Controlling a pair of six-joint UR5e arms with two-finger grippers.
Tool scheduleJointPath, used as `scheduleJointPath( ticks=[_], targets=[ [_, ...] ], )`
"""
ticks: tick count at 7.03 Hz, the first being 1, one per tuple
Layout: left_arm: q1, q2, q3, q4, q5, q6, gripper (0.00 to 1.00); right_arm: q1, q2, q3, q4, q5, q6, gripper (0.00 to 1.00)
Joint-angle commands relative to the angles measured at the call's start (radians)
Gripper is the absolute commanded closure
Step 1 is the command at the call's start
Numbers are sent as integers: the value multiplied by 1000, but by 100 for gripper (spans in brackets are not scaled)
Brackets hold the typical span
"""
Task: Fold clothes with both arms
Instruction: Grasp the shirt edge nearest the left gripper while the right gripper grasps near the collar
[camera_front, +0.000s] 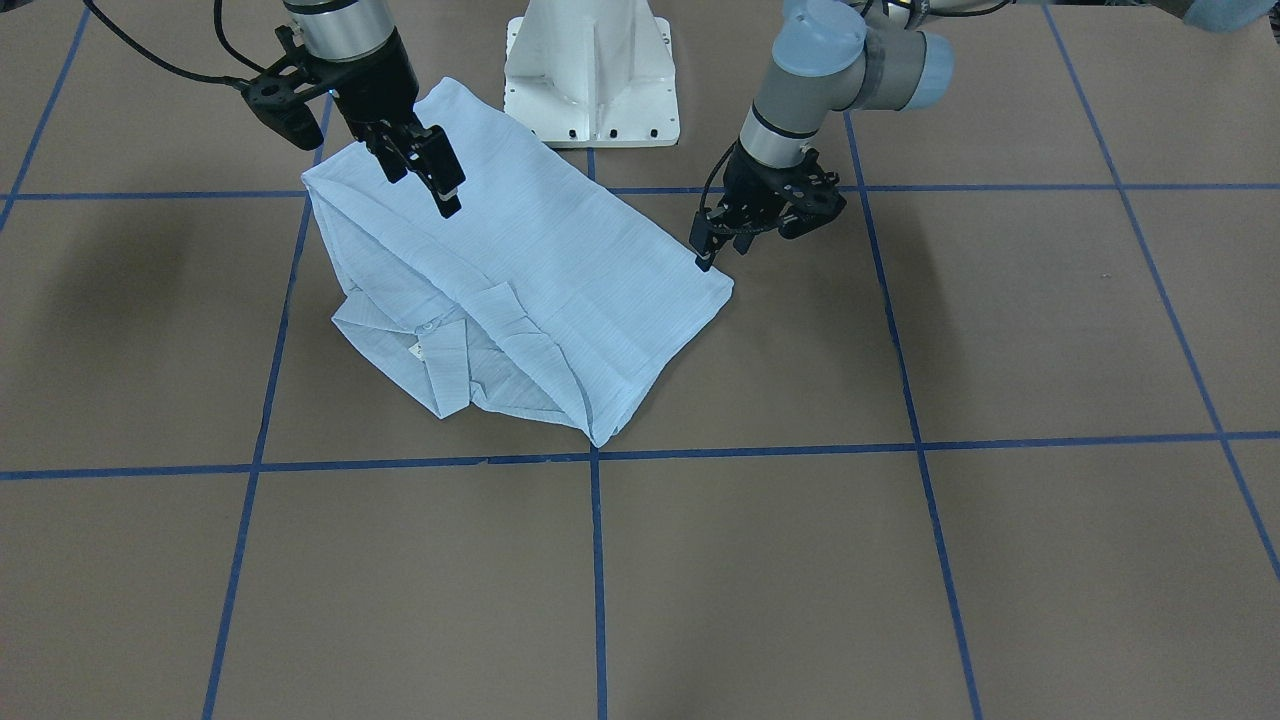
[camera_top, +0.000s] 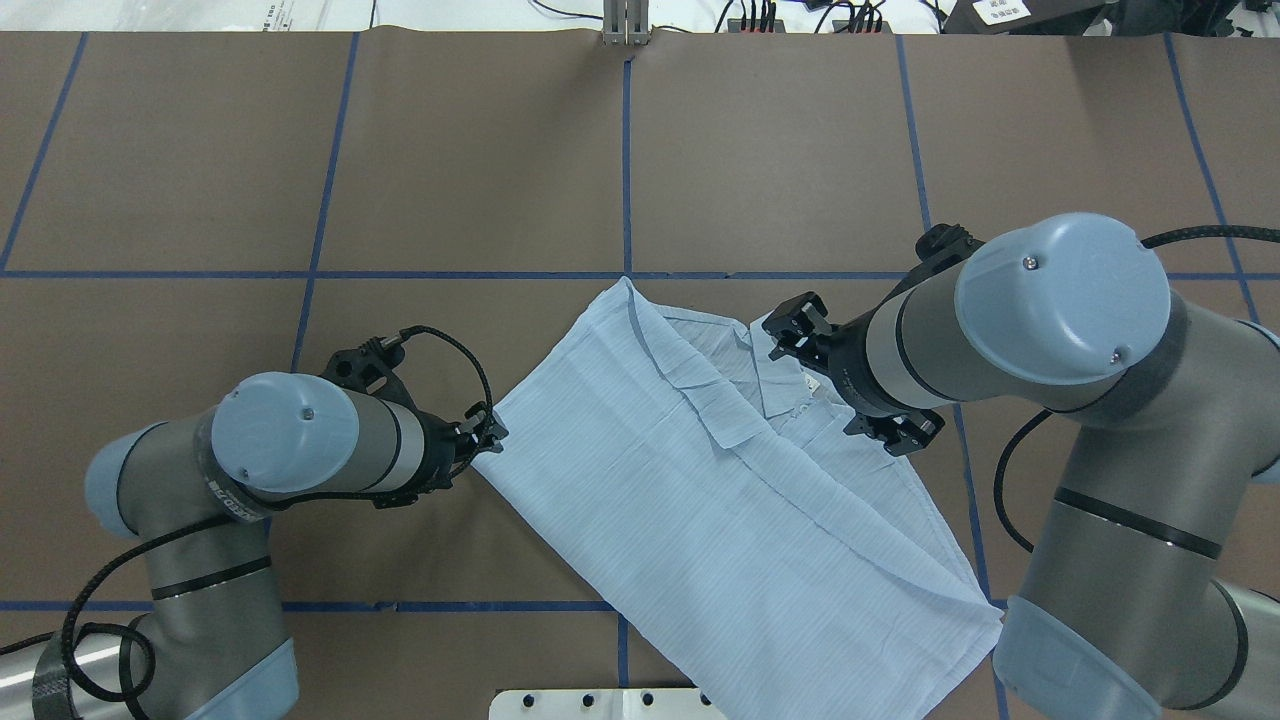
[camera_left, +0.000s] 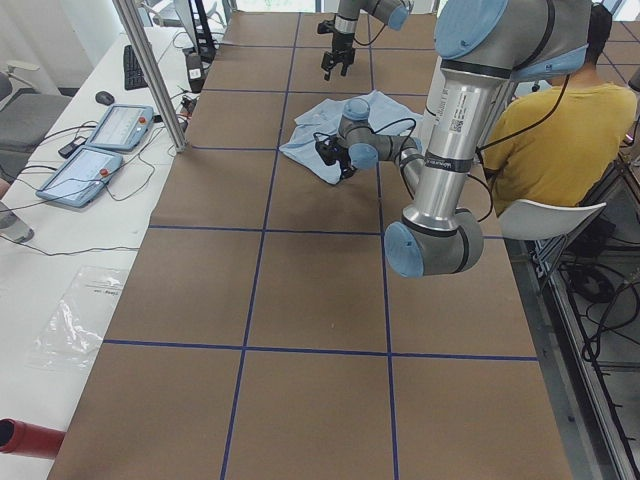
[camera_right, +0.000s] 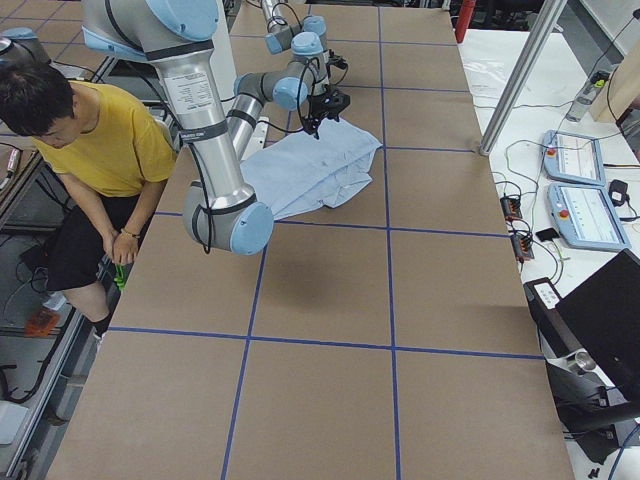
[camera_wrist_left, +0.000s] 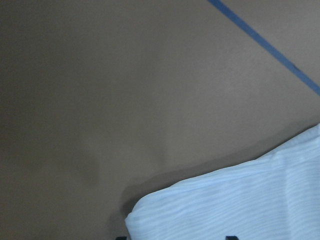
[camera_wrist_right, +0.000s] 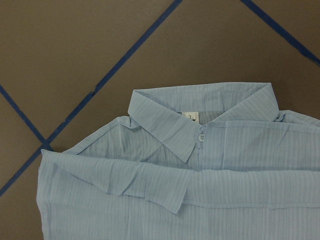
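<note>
The shirt (camera_front: 560, 270) lies folded into a rough rectangle on the tabletop (camera_front: 900, 560), set diagonally just in front of the white base (camera_front: 592, 70). Its collar (camera_wrist_right: 200, 110) is at the end away from the robot. The collar is buttoned at the top button (camera_wrist_right: 201, 136), and the white label (camera_wrist_right: 191, 116) shows inside the neck.

The left gripper (camera_front: 715, 250) is down low at the shirt's corner on the robot's left. In the left wrist view only two dark tips show at the bottom edge, well apart, so the jaws are spread, and the cloth corner lies between them. They pinch nothing. Whether a tip touches the cloth cannot be told.

The right gripper (camera_front: 425, 185) hangs above the shirt's side on the robot's right, clear of the cloth. Its jaws are spread and hold nothing. Its wrist camera looks down on the collar and a folded flap of fabric.

Blue tape lines (camera_front: 597, 560) cross the brown tabletop. A person (camera_right: 100, 140) in a yellow top sits beside the table behind the robot.
</note>
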Motion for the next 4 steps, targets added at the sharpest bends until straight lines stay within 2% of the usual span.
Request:
scheduleJointPath(
  ticks=[1, 2, 3, 4],
  targets=[
    [25, -57, 71, 1, 1, 0, 28, -8, 0, -37, 1, 3, -1, 0],
    [25, -64, 83, 0, 12, 1, 30, -11, 0, -40, 1, 2, -1, 0],
    [25, -64, 84, 1, 15, 0, 36, -14, -1, -42, 1, 0, -2, 0],
    [25, -59, 92, 0, 24, 0, 61, -17, -4, -43, 1, -3, -2, 0]
  ],
)
